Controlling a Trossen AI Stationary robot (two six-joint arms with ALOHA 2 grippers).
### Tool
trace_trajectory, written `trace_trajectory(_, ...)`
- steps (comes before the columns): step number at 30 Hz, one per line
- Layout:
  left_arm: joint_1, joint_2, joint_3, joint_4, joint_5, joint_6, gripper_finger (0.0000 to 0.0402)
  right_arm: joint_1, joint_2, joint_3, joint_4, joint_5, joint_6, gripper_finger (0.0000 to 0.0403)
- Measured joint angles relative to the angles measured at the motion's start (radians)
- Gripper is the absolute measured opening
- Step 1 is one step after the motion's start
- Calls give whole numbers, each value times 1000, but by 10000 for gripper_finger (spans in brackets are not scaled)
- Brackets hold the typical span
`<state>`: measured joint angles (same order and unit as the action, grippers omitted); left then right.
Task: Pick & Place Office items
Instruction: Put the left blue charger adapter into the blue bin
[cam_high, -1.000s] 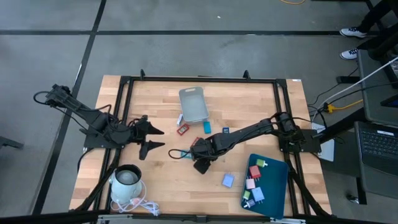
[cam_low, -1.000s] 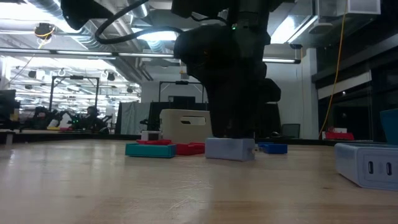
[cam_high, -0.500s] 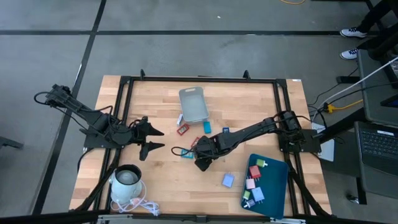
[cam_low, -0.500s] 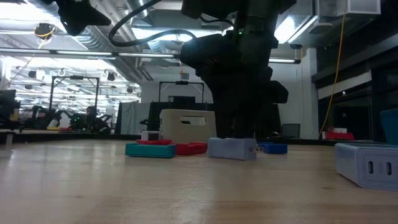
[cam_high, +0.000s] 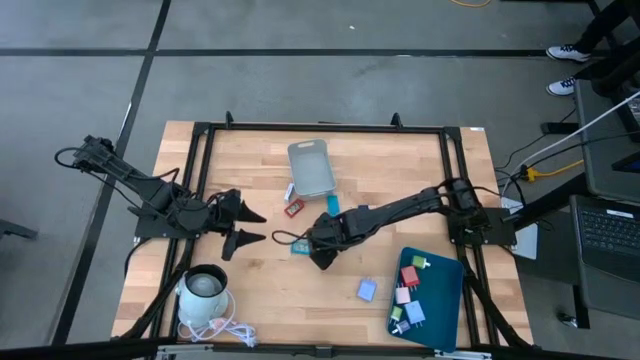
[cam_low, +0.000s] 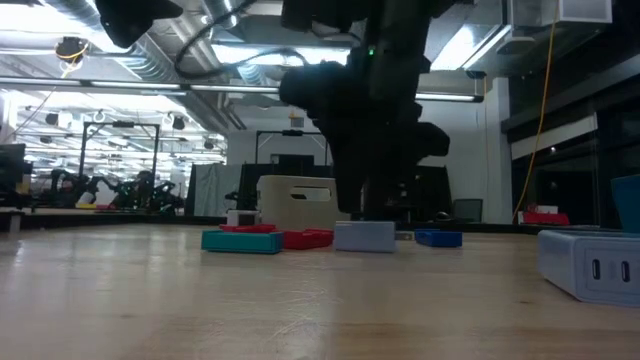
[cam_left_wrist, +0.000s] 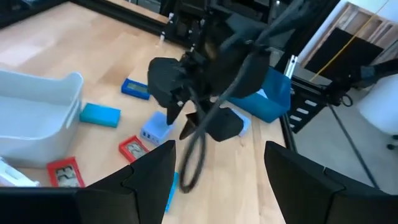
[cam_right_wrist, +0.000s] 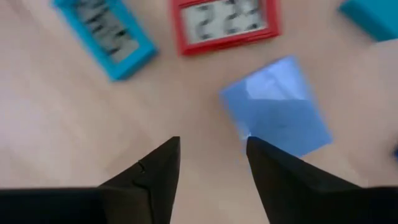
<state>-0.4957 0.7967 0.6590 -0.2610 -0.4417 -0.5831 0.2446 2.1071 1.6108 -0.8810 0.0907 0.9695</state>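
Note:
My right gripper (cam_high: 318, 256) hangs open, fingers pointing down, low over the middle of the table. In its wrist view a light-blue block (cam_right_wrist: 277, 109) lies flat beside one fingertip (cam_right_wrist: 252, 146); a red flat piece (cam_right_wrist: 224, 22) and a blue flat piece (cam_right_wrist: 102, 34) lie just beyond. The low view shows the block (cam_low: 365, 236) resting on the wood under the gripper (cam_low: 375, 195). More pieces lie around: a red one (cam_high: 294, 208), a teal one (cam_high: 332, 203), another light-blue one (cam_high: 367, 290). My left gripper (cam_high: 258, 225) waits open at the table's left. My right gripper has one fingertip (cam_right_wrist: 252, 146) standing at the near corner (cam_right_wrist: 239, 127) of the light-blue block, coming from above; I cannot tell whether it touches. The block lies flat on the table.
A translucent grey bin (cam_high: 312, 167) stands toward the far edge. A dark-teal tray (cam_high: 447, 300) with several small pieces sits at the near right corner. A white kettle with a cord (cam_high: 203, 292) stands near left. A light-blue charger block (cam_low: 590, 262) lies at the low view's right.
My right gripper has shifted a little toward the table's far side while staying low. In the low view the light-blue block beneath it has slid slightly and turned, its side prong no longer showing.

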Motion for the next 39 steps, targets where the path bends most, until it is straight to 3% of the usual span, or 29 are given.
trace_trajectory(6, 0, 0, 0, 3, 18, -43, 239, 26, -9, 35, 0, 36, -26, 208)
trace_trajectory(14, 0, 0, 0, 3, 2, -72, 239, 2, -7, 51, -86, 108, -177, 224)
trace_trajectory(20, 0, 0, -1, 0, -9, -89, 239, -50, 24, 3, -52, 35, -299, 243)
trace_trajectory(27, 0, 0, -1, -27, -7, -134, 239, -101, 38, -52, -40, 55, -379, 281)
trace_trajectory(30, 0, 0, -1, -28, -8, -160, 239, -115, 26, -49, -24, 18, -395, 291)
trace_trajectory(39, 1, 0, -1, -27, -25, -201, 239, -107, 18, -37, -5, 24, -455, 289)
